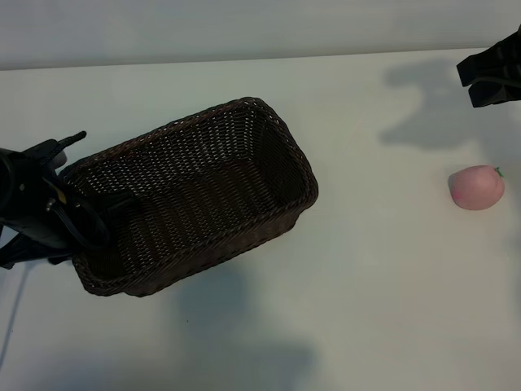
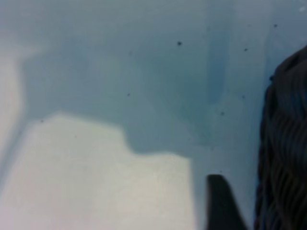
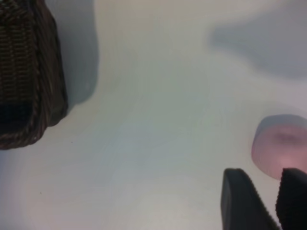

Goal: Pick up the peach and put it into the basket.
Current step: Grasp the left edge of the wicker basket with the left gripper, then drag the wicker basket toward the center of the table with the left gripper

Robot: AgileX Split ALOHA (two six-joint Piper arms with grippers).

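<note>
Small round pale-pink peach (image 1: 477,187), green stem tip, lies near table's (image 1: 366,309) right edge, outside dark-brown woven wicker basket (image 1: 195,195). Right gripper (image 3: 268,201) narrowly parted, empty, beside it. Left gripper (image 1: 77,213) at basket's left-end rim; grip unclear.

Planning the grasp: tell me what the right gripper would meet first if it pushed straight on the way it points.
Probably the peach: in the wrist view it lies just beyond the right gripper, slightly off-centre, though depth is unclear.
</note>
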